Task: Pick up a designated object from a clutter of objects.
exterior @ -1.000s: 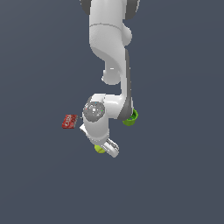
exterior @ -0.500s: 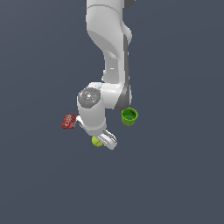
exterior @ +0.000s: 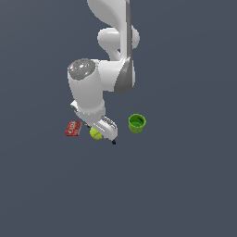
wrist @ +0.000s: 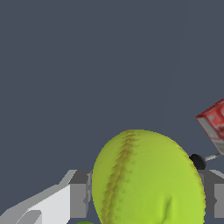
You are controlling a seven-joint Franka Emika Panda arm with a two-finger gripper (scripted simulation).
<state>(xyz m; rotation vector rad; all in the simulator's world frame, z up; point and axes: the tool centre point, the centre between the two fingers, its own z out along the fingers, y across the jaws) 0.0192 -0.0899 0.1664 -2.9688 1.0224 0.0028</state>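
Cup (exterior: 137,123): bright green, upright, mouth open to the exterior view. Inside shows only green wall and shadow; contents, if any, cannot be made out at this size. It stands alone on the exterior view's right of the arm (exterior: 99,78), apart from everything else.

Ball (exterior: 96,134): yellow-green, low in the cluster, partly covered by the gripper (exterior: 102,130) in the exterior view. In the wrist view the ball (wrist: 146,179) fills the near field, a rough darker seam running down its face. A grey finger (wrist: 79,194) sits tight against one side, and a second grey pad shows at the opposite side. Jaws read as closed on the ball. Whether it is off the floor (exterior: 185,185) is unclear from either view.

Box (exterior: 73,128): red, flat, just beside the ball on the exterior view's left. Its corner (wrist: 214,124) shows in the wrist view too.

Pen (exterior: 113,141): only a dark tip shows below the gripper in the exterior view; in the wrist view a screwdriver's black rounded end (wrist: 197,162) peeks out behind the ball.

Room: plain dark floor lies wide on all sides of the cluster, unbroken out to every frame edge. Tightest spot is between box and ball.
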